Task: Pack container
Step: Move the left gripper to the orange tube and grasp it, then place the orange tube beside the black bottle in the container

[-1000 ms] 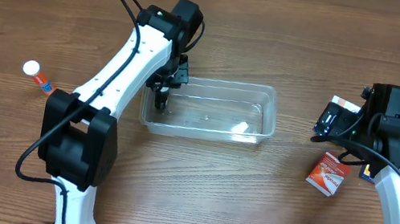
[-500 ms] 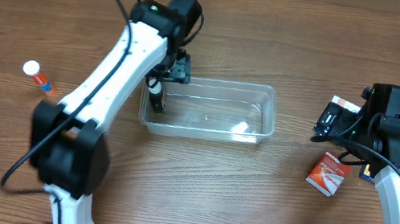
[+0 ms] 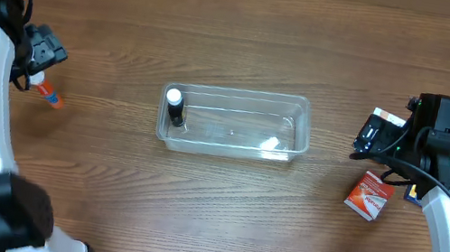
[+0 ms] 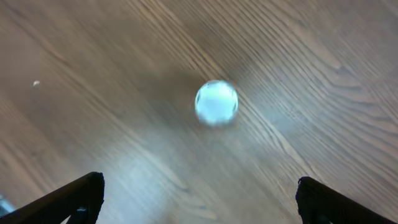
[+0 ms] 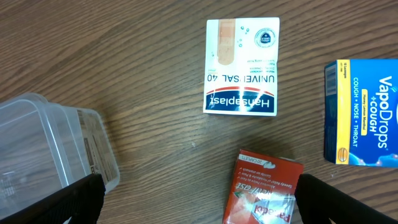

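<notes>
The clear container (image 3: 292, 110) lies mid-table, and a black tube with a white cap (image 3: 175, 108) rests at its left end. My left gripper (image 3: 33, 66) hangs open at the far left, over a white-capped glue stick (image 3: 49, 95). In the left wrist view that cap (image 4: 216, 102) is a blurred white disc ahead of the spread fingertips (image 4: 78, 198), with nothing between them. My right gripper (image 3: 371, 137) is open right of the container, empty, above a red box (image 5: 264, 190). The container's corner (image 5: 50, 143) shows at the left of the right wrist view.
Near the right gripper lie a white Hansaplast box (image 5: 242, 67) and a blue VapoDrops box (image 5: 362, 112). In the overhead view the red box (image 3: 369, 194) sits toward the front right and the white box (image 3: 386, 117) behind the gripper.
The left gripper opened and let go of the black tube inside the container. The left arm then swung far left to above the glue stick. The right arm has not moved.
</notes>
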### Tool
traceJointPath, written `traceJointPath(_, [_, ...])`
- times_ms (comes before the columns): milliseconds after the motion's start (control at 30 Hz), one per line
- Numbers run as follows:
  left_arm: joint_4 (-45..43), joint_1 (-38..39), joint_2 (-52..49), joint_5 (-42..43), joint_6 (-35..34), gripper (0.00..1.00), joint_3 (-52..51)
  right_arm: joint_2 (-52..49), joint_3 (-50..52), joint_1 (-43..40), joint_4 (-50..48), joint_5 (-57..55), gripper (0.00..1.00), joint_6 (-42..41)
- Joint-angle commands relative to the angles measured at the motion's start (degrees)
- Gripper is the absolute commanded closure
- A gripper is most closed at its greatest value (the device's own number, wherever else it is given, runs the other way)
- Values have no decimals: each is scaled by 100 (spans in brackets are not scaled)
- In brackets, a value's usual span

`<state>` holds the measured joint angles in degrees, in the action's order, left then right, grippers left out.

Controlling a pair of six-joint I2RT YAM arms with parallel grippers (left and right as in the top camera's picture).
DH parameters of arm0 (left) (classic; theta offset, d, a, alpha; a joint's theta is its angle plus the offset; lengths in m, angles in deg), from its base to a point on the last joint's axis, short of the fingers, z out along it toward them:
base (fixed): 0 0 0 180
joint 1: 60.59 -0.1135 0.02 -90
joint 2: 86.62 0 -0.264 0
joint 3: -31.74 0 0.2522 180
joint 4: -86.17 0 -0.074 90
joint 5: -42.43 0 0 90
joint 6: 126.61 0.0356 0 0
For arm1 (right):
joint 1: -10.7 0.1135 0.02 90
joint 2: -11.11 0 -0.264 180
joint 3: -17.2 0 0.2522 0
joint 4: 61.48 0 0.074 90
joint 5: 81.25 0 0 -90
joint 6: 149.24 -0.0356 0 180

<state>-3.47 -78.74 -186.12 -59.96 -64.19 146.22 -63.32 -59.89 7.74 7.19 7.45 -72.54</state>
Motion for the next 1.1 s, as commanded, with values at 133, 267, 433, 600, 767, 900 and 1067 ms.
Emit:
traceJointPath(133, [-378, -179, -1443, 256, 382, 0, -72, -9, -157, -22, -35, 11, 0, -2])
traceJointPath(267, [-507, -219, -1989, 304, 382, 7, -72, -28, -157, -22, -35, 11, 0, -2])
traceJointPath(433, [-503, -219, -2072, 302, 382, 39, -72, -28, -157, -22, -33, 11, 0, -4])
traceJointPath(600, [-503, -219, -2072, 297, 385, 59, -72, -28, -157, -22, -33, 11, 0, -4])
traceJointPath(767, [-468, -219, -2072, 280, 494, 82, -72, -28, -157, -22, -33, 11, 0, -4])
traceJointPath(900, [-317, -177, -1904, 310, 533, 96, -70, -28, -157, -22, -33, 11, 0, -4])
traceJointPath(1067, [-79, 557, -129, 1132, 704, 96, -70, -28, -157, -22, -35, 11, 0, -4])
